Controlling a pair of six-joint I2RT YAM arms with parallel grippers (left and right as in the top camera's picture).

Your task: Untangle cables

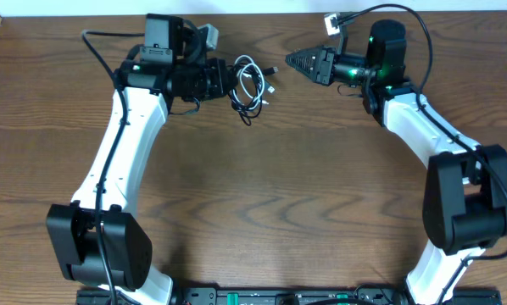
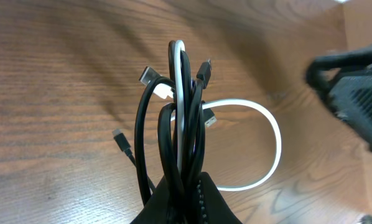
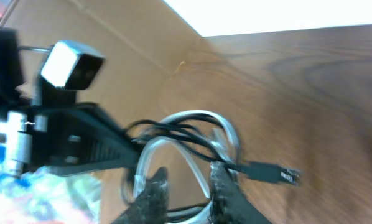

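Note:
A black cable (image 1: 242, 105) and a white cable (image 1: 252, 73) hang looped together over the back middle of the table. My left gripper (image 1: 223, 83) is shut on the left end of the bundle. In the left wrist view, black strands (image 2: 142, 124) and a white strand run up out of the jaws (image 2: 187, 198), and a white loop (image 2: 274, 142) hangs above the wood to the right. My right gripper (image 1: 291, 61) is nearly shut, just right of the bundle and apart from it. In the right wrist view its fingers (image 3: 187, 180) frame the white loop (image 3: 192, 116) and a black plug (image 3: 268, 169).
A cardboard wall (image 3: 136, 37) runs along the table's left edge. The left arm's wrist camera (image 3: 71, 62) and body sit close to the left of the bundle. A small white camera sits on the right arm near the back edge.

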